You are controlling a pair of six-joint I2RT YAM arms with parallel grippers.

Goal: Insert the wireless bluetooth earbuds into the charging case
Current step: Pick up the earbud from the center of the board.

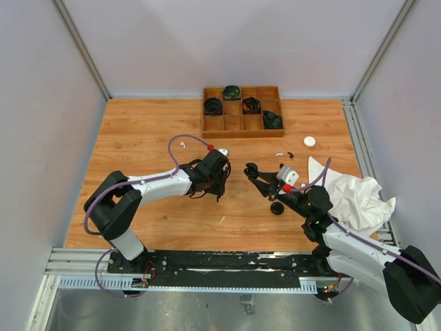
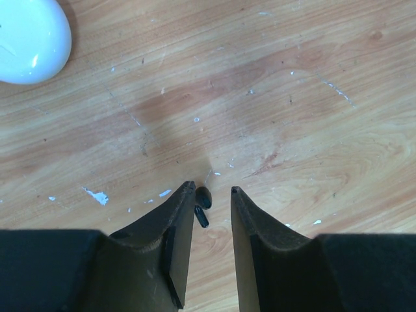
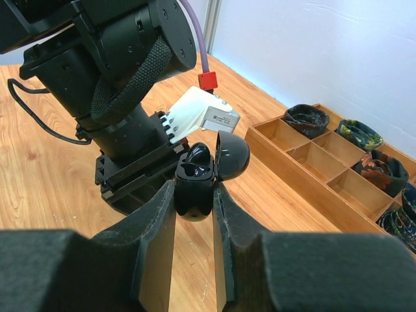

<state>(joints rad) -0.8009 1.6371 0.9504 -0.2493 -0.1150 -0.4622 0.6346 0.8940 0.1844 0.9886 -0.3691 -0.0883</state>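
- Wood-grain table (image 1: 138,221), scuffed with pale flecks, pale walls on three sides; both arm bases sit on a metal rail (image 1: 207,265) at the near edge.
- Right gripper (image 3: 195,195): jaws clamped on the sides of a black charging case (image 3: 195,174). The case is upright and clear of the table, with its lid hinged open toward the far side.
- Left gripper (image 2: 213,190): the arm reaches in from the left, wrist close behind the open case in the right wrist view. Its jaws stand a narrow gap apart.
- Black earbud (image 2: 203,201): sits in that gap against the inner edge of one fingertip, with daylight to the other. Cannot tell whether it is pinched or merely lying below.
- White rounded case (image 2: 29,39) lies on the wood beyond the left fingers, well apart from them.
- Closed black puck case (image 1: 277,207) rests on the table just beside the right forearm.
- Crumpled white cloth (image 1: 358,196) at the right edge.
- Mid-table: a white earbud (image 1: 182,145) lies loose left of centre, and a round white case (image 1: 309,141) sits further right.
- Far side: wooden divided tray (image 1: 241,129), with rolled-up dark patterned cloths in several compartments.
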